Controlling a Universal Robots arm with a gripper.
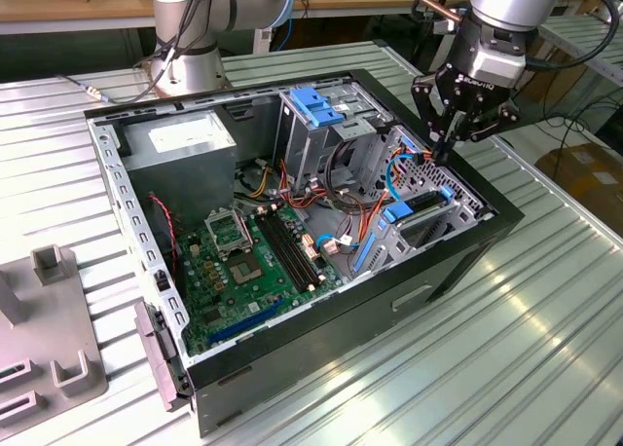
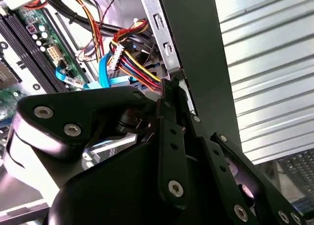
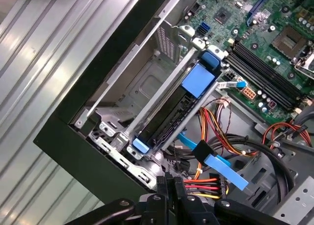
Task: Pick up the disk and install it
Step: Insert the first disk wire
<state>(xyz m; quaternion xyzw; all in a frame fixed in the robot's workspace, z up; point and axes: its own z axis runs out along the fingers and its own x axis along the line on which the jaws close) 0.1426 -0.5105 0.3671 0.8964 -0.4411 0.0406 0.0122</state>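
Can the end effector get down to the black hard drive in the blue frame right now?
Probably yes. The end effector hangs above the black metal disk in its blue plastic frame; the black computer case is open, and coloured cables lie beside it, not across.

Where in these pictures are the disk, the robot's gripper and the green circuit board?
disk (image 3: 171, 107): first wrist view, on its black side edge in the bay.
gripper (image 1: 450, 152): exterior view, at the tips of its fingers.
green circuit board (image 1: 243, 271): exterior view, on the board's middle.
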